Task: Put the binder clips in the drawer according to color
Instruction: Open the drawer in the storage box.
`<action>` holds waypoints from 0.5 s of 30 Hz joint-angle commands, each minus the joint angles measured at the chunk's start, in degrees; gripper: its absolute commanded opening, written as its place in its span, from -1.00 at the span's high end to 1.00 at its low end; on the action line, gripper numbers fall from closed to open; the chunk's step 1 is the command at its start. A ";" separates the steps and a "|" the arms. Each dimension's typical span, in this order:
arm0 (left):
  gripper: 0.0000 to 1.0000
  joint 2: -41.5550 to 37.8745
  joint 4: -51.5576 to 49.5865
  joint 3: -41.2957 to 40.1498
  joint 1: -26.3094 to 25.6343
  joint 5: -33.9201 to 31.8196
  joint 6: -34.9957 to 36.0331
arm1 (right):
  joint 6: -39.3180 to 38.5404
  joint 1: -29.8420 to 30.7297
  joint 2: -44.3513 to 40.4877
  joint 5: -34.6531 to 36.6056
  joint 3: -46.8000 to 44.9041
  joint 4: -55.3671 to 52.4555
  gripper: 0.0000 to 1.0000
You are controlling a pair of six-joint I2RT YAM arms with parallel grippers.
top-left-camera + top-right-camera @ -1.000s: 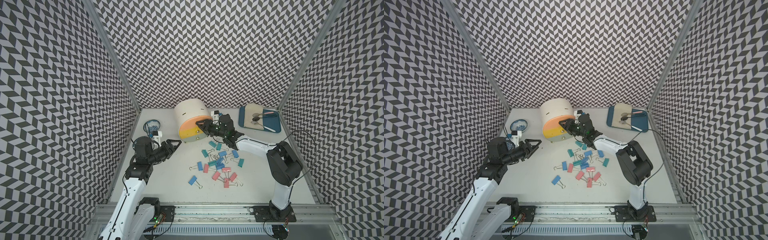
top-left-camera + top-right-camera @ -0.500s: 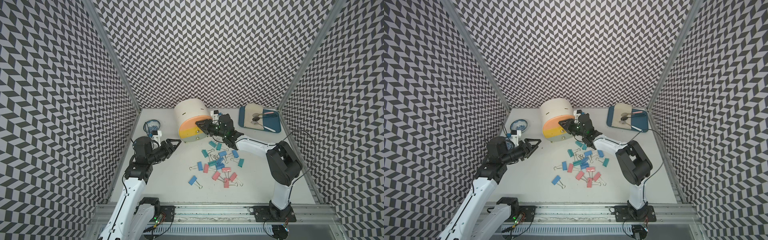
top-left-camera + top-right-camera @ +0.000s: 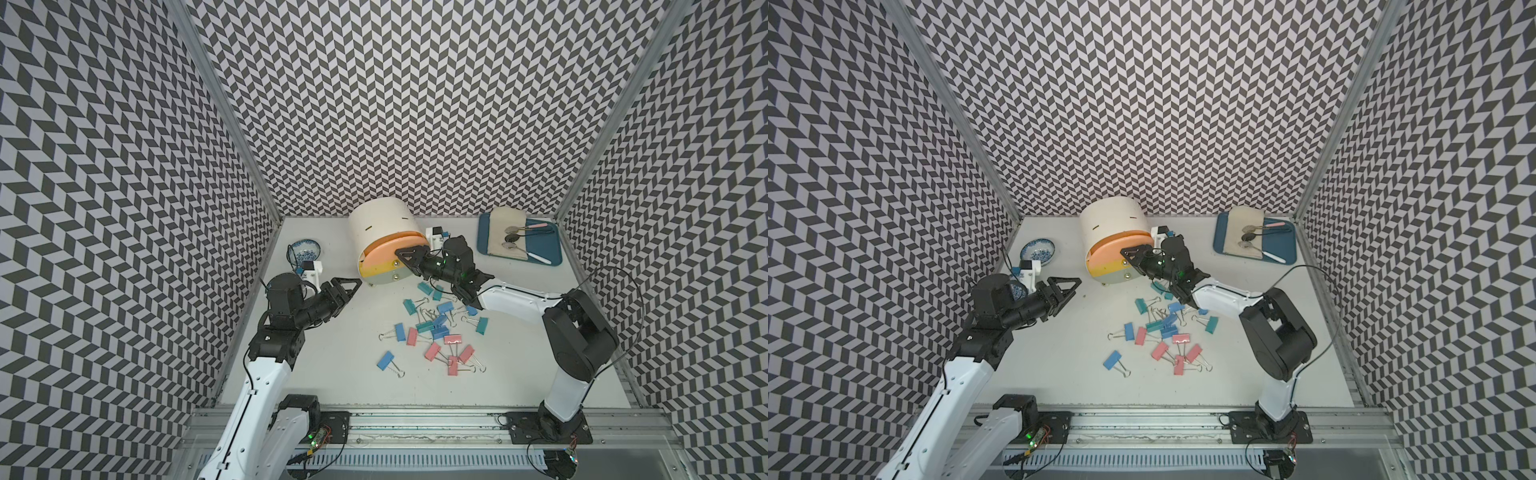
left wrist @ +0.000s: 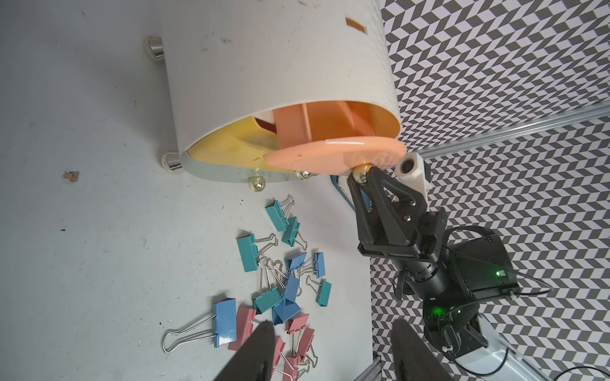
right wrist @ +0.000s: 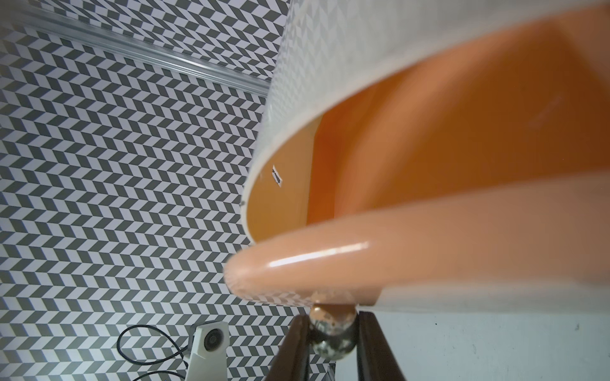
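Right wrist: right claw (image 5: 331, 331) clamped on round shiny metal knob (image 5: 334, 321) of glossy salmon drawer (image 5: 412, 260); left claw (image 3: 353, 286) apart.

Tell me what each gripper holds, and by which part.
Right gripper pinches the round metal knob of the salmon-pink top drawer; left gripper is open, empty.

The right gripper (image 3: 402, 257), reaching toward ten o'clock, pinched the drawer knob (image 5: 333, 330); the left gripper (image 3: 352, 287) hung agape, pointing three o'clock.
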 commanded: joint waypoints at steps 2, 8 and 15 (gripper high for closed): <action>-0.20 -1.02 1.66 1.94 0.07 -0.45 -1.15 | 0.95 0.80 -4.59 0.40 -3.02 3.54 0.61; -0.20 -1.70 2.20 1.99 0.08 -0.53 -1.95 | 1.46 1.59 -7.93 -0.19 -6.87 3.61 0.61; -0.20 -2.73 2.29 1.62 0.17 -0.71 -2.39 | 1.10 2.56 -10.58 -0.32 -9.33 2.62 0.60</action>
